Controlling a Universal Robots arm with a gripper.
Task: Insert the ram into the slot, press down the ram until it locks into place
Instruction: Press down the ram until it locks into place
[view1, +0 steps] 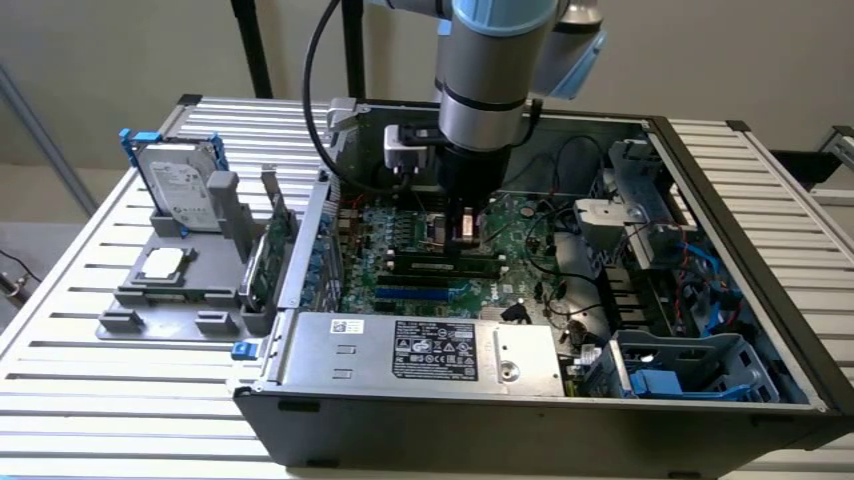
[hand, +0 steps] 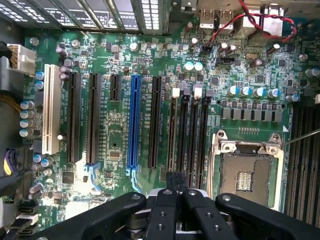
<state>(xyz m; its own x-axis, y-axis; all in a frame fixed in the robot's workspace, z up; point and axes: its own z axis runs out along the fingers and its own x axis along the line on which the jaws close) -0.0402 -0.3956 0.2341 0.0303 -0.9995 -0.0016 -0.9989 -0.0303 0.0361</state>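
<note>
Ram (view1: 443, 264): one stick, lying in slot (view1: 400, 268) on motherboard (view1: 521, 225), long axis across exterior view, left to right. Four parallel black memory slots in wrist view (hand: 189, 131); one blue socket (hand: 133, 122). Gripper (view1: 466, 226) just above ram; fingers pressed together in wrist view (hand: 172, 187), gripping nothing visible.

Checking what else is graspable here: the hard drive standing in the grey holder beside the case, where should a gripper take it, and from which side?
Probably by its free upper end, coming from above and closing across the two flat faces. The hard drive stands nearly upright with its lower end seated in the grey holder, so the top is the freest part.
</note>
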